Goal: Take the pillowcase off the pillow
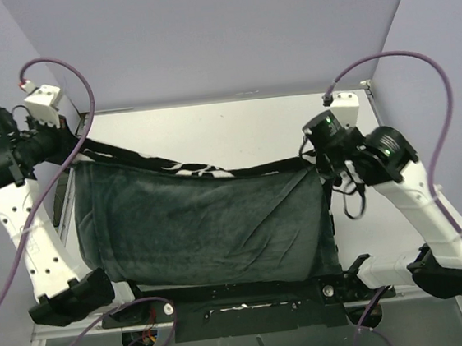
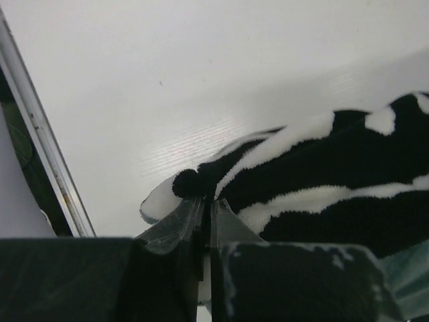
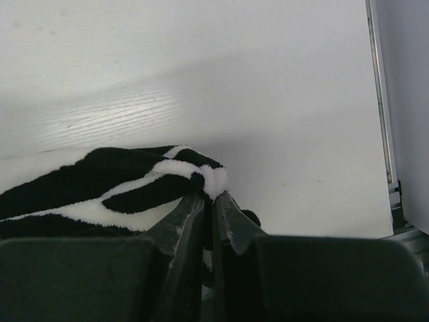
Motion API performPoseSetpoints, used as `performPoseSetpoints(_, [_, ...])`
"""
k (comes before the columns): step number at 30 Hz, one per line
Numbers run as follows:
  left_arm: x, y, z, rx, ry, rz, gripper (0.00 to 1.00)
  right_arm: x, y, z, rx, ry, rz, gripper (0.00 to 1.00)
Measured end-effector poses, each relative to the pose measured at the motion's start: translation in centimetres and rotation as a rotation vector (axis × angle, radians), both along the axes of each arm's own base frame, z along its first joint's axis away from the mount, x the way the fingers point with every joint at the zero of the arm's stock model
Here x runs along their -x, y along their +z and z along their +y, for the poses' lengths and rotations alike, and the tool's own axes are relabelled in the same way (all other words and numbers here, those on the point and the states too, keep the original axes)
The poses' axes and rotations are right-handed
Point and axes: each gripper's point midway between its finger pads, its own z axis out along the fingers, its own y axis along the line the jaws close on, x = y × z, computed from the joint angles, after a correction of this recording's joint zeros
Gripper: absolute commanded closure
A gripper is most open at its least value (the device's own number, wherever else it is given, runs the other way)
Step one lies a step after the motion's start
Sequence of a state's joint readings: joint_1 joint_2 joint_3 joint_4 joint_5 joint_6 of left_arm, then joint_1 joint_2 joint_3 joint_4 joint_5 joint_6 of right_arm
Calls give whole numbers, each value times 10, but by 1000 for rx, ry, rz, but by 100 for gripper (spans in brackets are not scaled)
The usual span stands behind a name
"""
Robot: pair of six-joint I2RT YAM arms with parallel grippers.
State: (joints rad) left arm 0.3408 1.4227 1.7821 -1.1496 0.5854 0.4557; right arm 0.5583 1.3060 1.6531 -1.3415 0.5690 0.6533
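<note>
While held taut, the pillowcase (image 1: 203, 225) spans left-right.

Pillowcase (image 1: 203, 225) bulk fills the near-middle of the table (image 1: 234, 127) between left arm (image 1: 35, 235) and right arm (image 1: 420, 203), its zebra edge taut from one to the other, blocking low passage. Open white tabletop beyond that edge, up to the back wall (image 1: 216, 34). Side walls sit just beside both arms; purple cables (image 1: 88, 85) loop above each.

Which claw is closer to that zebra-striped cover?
Neither, both touch it: the left gripper is shut on the left corner of the pillowcase, the right gripper on its right corner.
</note>
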Motion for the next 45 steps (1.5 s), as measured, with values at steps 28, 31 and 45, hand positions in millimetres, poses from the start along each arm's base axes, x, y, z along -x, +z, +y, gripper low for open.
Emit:
performPoseSetpoints(28, [-25,-99,-59,160,-142,259,24,-114,-27,-34,111,-84,60,5])
performPoseSetpoints(31, [-16,-113,-59,182,-142,303,31,-108,-15,11,127,26,17,4])
performPoseSetpoints(45, [9,-152,-53,191,-115,386,41,-52,-62,231,165,551,64,4])
